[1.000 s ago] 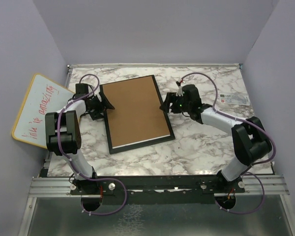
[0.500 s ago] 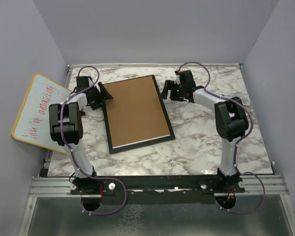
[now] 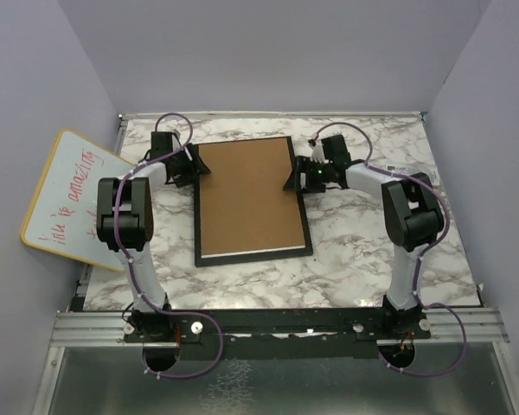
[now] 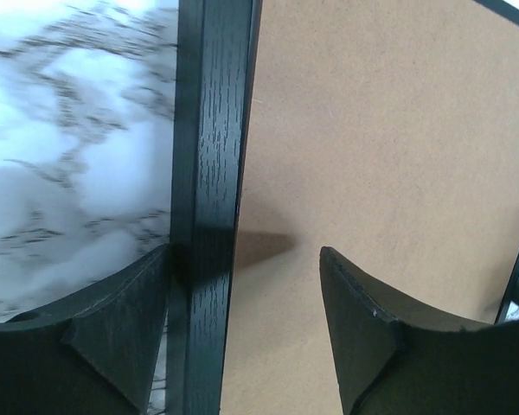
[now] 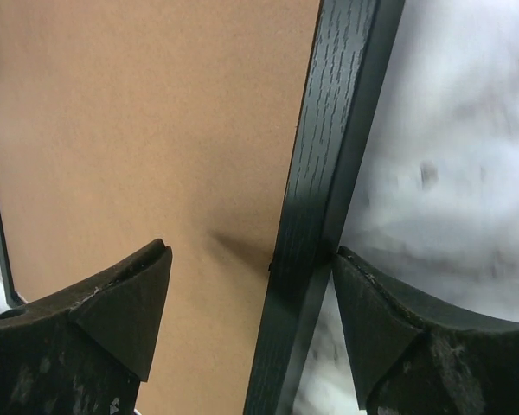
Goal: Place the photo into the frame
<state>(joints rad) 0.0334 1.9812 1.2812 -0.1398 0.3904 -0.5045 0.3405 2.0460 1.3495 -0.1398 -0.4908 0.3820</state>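
The frame point(image 3: 253, 257) lies face down near the far edge of the desk point(image 3: 355, 251), brown backing board point(image 3: 249, 194) up, while the left pincer point(image 4: 242, 259) and right pincer point(image 5: 253, 255), both wide and holding nothing, straddle its side rails, likely to steady it; no photo shows.

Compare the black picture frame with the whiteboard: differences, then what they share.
The frame has a black rim around a brown board; the whiteboard has a yellow rim around white with red writing. The frame lies on the table; the whiteboard sits askew past its left edge. Both are flat rectangles.
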